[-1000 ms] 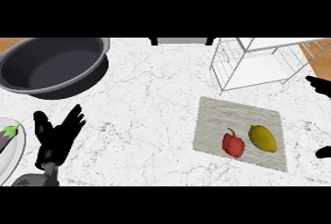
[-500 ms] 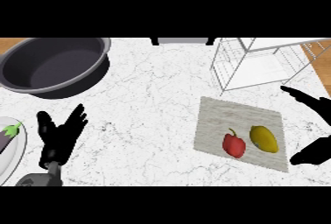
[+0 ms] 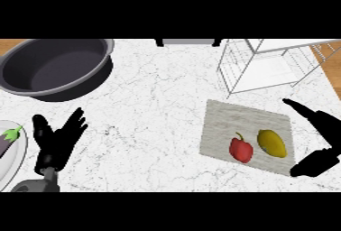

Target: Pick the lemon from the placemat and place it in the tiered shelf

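Veined white marble counter [image 3: 153,113], smooth. Matt grey woven-looking placemat [image 3: 226,131]. Thin white wire tiered shelf [image 3: 266,67]. Dark grey bowl [image 3: 57,65], smooth with soft sheen. Glossy lemon [image 3: 272,142], glossy red pepper [image 3: 241,148].

Cut off at the left edge: plate [image 3: 13,169] with an eggplant [image 3: 9,135] half showing. Tiered shelf [image 3: 266,67] and dark bowl [image 3: 57,67] clipped along the top. Right hand [image 3: 320,149] partly past the right edge, fingers and thumb in sight.

Yellow lemon [image 3: 272,143], red pepper [image 3: 241,148] — grey placemat [image 3: 230,124]; white-veined marble counter [image 3: 160,113] — purple eggplant [image 3: 11,137].
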